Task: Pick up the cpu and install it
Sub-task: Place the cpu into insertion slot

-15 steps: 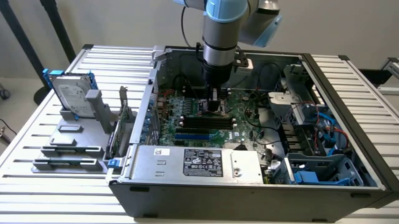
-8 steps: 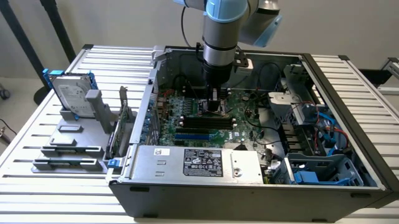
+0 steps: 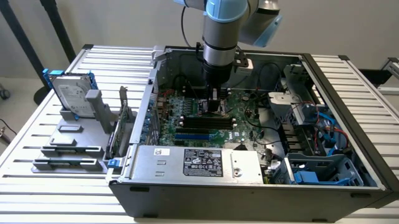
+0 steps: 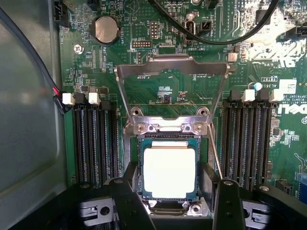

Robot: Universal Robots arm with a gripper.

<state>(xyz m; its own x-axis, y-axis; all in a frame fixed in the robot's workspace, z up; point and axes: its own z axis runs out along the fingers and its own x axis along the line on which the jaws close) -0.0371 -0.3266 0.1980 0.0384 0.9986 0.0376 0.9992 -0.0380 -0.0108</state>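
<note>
Gripper (image 3: 215, 106) is low inside the case (image 3: 249, 189). Its jaws look released, one on each side of the cpu (image 4: 169, 172). That sits flat in its socket, with the clamp frame (image 4: 172, 72) flipped up so it's out of the way.

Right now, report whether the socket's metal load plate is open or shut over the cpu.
Open. The load plate is swung back off the socket, and the cpu sits in it uncovered, its whole silvery top showing.
</note>
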